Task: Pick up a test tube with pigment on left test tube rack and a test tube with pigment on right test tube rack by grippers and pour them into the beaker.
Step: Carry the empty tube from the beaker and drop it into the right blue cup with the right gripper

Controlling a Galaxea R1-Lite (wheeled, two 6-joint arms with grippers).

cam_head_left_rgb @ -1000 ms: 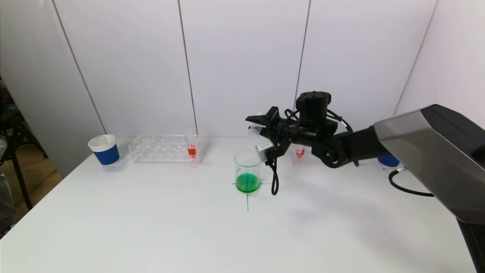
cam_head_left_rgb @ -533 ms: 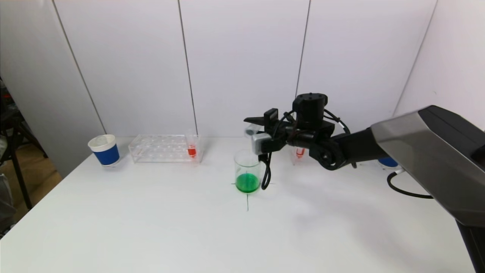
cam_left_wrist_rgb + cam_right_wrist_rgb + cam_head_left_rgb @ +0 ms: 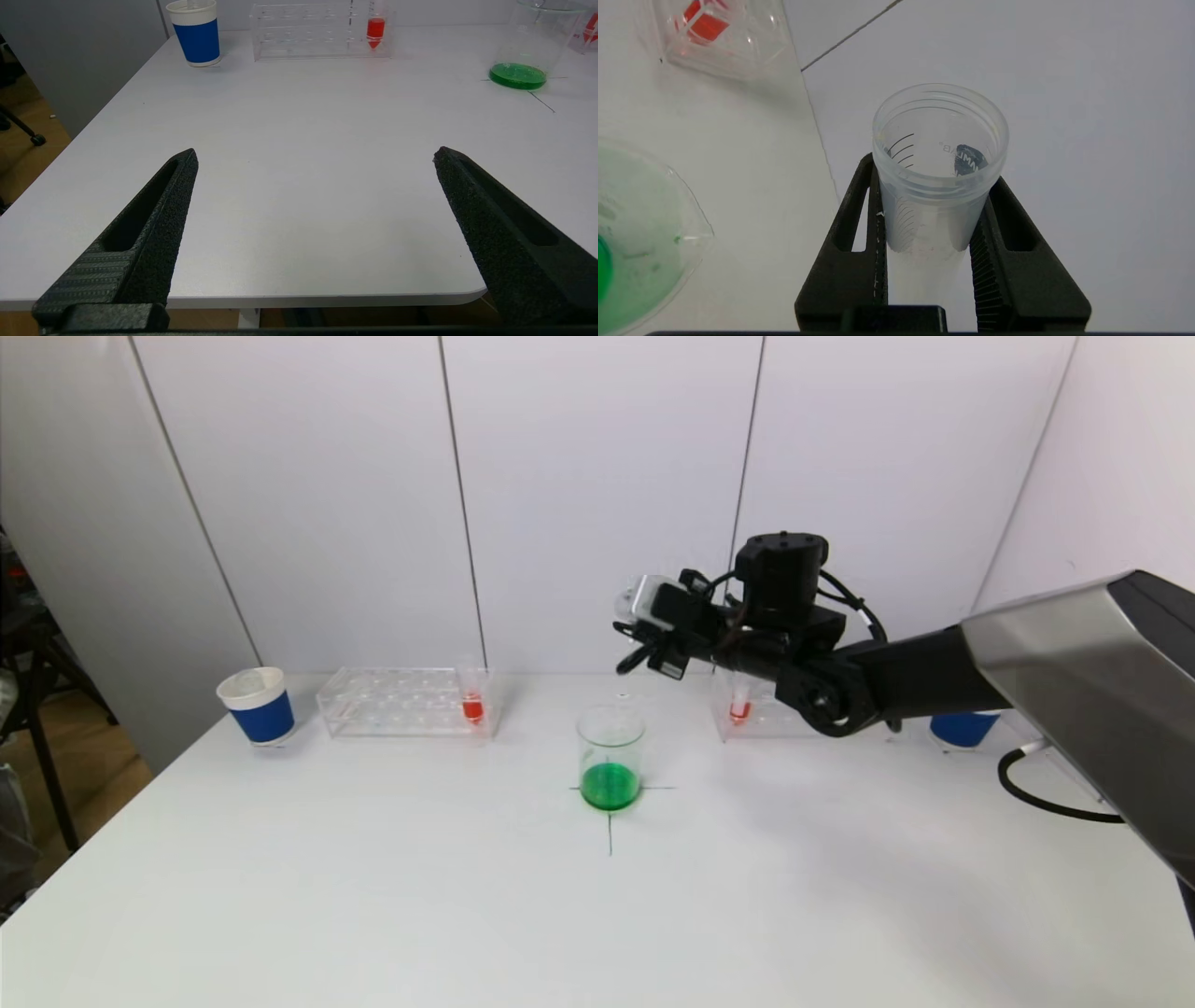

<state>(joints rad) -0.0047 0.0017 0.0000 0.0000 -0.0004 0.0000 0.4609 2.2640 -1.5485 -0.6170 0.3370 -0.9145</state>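
Note:
A glass beaker with green liquid stands at the table's centre. My right gripper hovers just above and behind it, shut on a clear test tube that looks empty, gripped below its rim between both fingers. The beaker's rim shows beside it. The left rack holds a tube of red pigment. The right rack holds another red tube. My left gripper is open and empty, raised over the table's front-left edge, out of the head view.
A blue-and-white paper cup stands left of the left rack. Another blue cup sits behind my right arm at the far right. A black cross marks the table under the beaker. Walls close the back.
My right gripper has risen from the beaker's rim and rolled back. Its cable lifted away from the beaker. The beaker's green liquid is unchanged.

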